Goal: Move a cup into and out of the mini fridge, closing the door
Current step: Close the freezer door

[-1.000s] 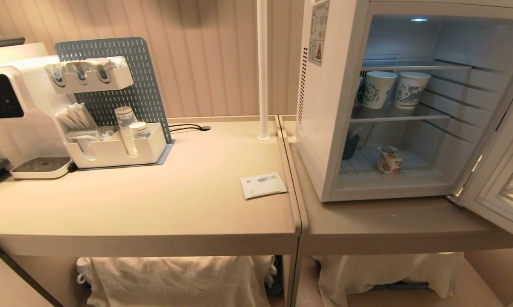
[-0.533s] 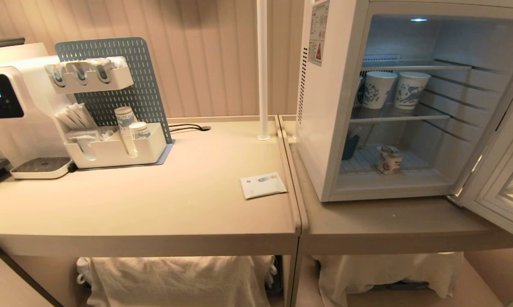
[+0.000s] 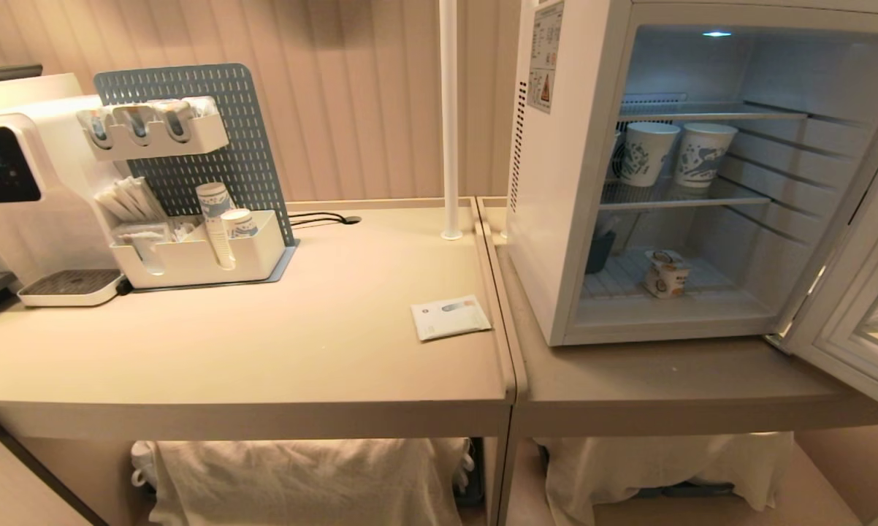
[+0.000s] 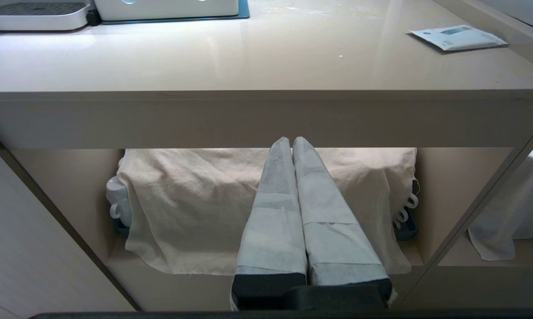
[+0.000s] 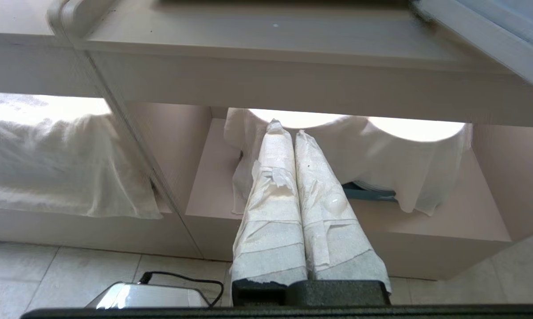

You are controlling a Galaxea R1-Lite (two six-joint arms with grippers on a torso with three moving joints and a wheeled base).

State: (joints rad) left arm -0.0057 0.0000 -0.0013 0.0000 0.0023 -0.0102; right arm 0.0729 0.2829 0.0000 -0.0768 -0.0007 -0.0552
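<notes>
Since a second ago I see nothing on the tables shifted; only the digits on the water dispenser (image 3: pixel 4 164) at nine o'clock have changed, and the cup (image 3: pixel 665 272) looks sharper now than it did then. It stands upright on the bottom wire shelf of the mini fridge (image 3: pixel 556 183), toward three o'clock in my head view, its long axis vertical and its wider lid facing up. The door (image 3: pixel 859 307) hangs wide open at the far right. I judge the cup light, thin-walled and easy to crush or tip, so I would pinch it gently across the body just under the lid rim. Both arms are parked below the table edge: the left gripper (image 4: pixel 292 142) and the right gripper (image 5: pixel 285 128) each have their taped fingers pressed together, holding nothing. Two paper cups (image 3: pixel 673 153) sit on the shelf above.
</notes>
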